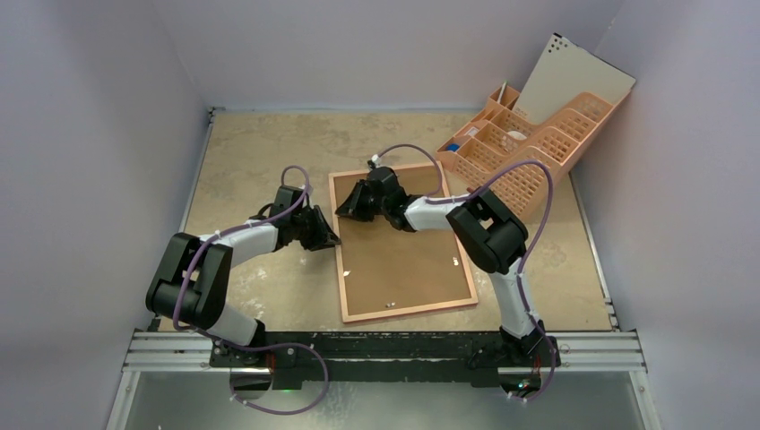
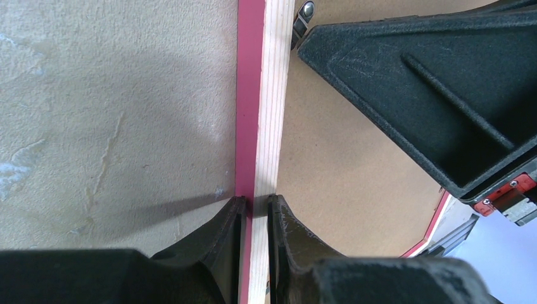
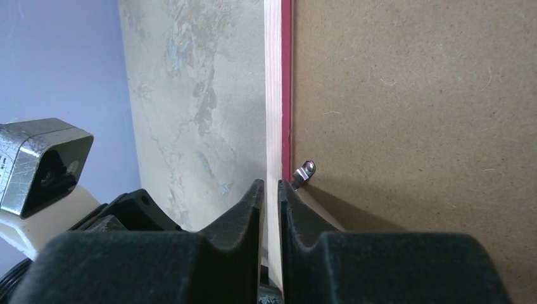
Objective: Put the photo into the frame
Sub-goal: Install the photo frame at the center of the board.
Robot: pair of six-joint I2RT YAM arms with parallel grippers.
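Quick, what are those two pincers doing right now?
Left pincer: closed, gripping the frame by its edge.
Right pincer: closed, gripping the same frame's edge.

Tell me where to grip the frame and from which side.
The frame lies flat, reverse up, so take its narrow left rail from above, one finger either side; likely the only part thin enough. Both the left pincer and right pincer clamp there.

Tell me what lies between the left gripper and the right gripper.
The side rail of the thin pink-edged pale-wood picture frame; the left wrist view shows it.
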